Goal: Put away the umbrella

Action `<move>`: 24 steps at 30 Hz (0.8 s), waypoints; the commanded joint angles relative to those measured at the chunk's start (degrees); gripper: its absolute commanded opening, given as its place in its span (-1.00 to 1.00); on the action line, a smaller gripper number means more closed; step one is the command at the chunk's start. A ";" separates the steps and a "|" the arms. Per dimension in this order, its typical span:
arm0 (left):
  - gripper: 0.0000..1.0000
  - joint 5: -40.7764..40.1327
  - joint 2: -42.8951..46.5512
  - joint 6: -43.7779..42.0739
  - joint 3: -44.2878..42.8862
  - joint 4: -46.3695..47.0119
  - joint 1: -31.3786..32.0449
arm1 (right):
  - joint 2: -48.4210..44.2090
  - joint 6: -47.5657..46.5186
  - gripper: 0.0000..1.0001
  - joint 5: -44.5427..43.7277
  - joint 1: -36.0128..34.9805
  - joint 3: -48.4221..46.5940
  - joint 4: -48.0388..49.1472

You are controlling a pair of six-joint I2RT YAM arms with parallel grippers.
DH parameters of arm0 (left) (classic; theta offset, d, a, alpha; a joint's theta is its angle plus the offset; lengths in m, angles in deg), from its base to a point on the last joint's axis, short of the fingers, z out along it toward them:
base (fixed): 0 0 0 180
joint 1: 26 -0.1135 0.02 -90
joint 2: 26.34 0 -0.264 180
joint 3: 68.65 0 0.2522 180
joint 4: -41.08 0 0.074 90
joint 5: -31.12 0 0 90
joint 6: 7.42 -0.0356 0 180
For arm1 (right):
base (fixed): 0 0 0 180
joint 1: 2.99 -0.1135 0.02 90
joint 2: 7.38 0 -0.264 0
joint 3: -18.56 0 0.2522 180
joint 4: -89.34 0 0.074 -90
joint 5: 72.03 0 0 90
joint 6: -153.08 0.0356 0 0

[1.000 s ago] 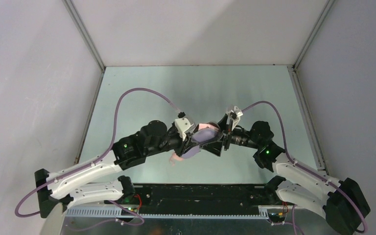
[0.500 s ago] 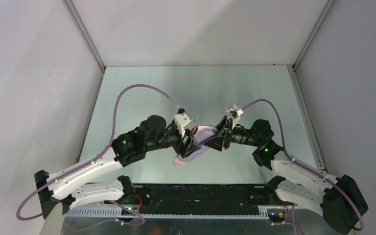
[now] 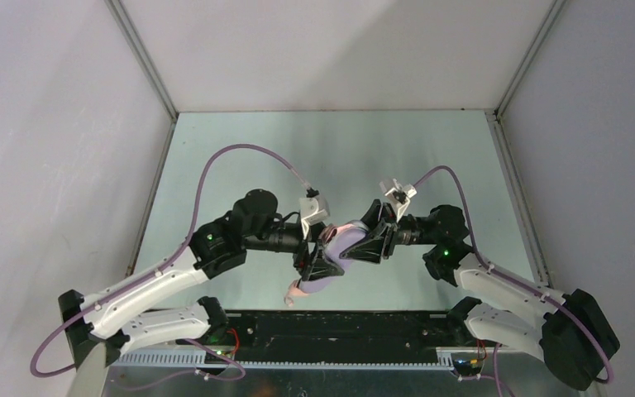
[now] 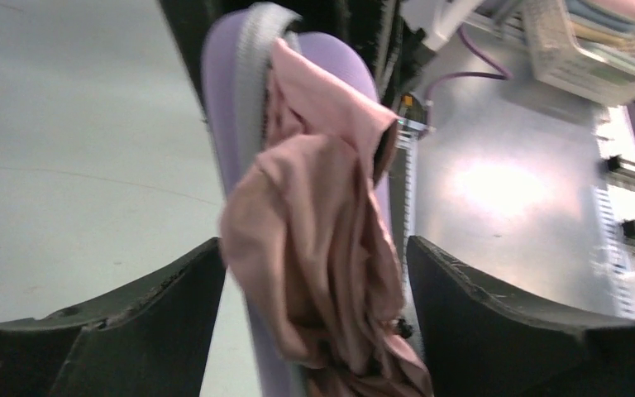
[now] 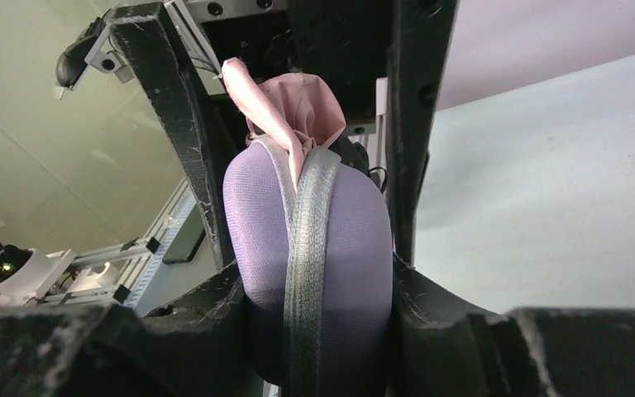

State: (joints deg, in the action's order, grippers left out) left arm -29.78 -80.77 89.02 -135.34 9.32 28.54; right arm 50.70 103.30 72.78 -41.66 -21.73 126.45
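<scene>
My right hand [image 5: 314, 285] is clamped across the lilac case [image 5: 339, 240]. One finger presses each shell, and the grey zip runs up between them. My left hand [image 4: 314, 252] stands wide, a finger on either side of the bundle, and as far as I can tell it touches nothing.

Straight ahead of that open hand is the umbrella [image 4: 306, 207]. Its crumpled salmon-pink fabric bulges out of the case's unzipped seam instead of lying inside.

From above, the case [image 3: 335, 260] slants over the counter [image 3: 240, 157]. Its upper end is in my right hand [image 3: 370, 241] at the centre of the frame, and its lower end points to the lower left. A bit of pink [image 3: 295, 289] pokes out at that lower end, past my left hand [image 3: 318, 258].

The loose cloth faces my left hand, so that hand is the nearer one. I judge it should close on the case and hold it while my right hand lets go. The zip cannot close over the bulge as it lies.
</scene>
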 commanded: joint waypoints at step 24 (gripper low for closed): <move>-1.00 -13.07 -3.36 -9.59 -9.32 -18.09 -0.36 | -18.77 -7.35 0.85 -24.01 6.92 5.76 -28.37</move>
State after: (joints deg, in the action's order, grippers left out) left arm -39.59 -83.40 81.22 -137.70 -8.03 27.98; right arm 36.82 103.06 55.91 -33.23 -20.46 103.83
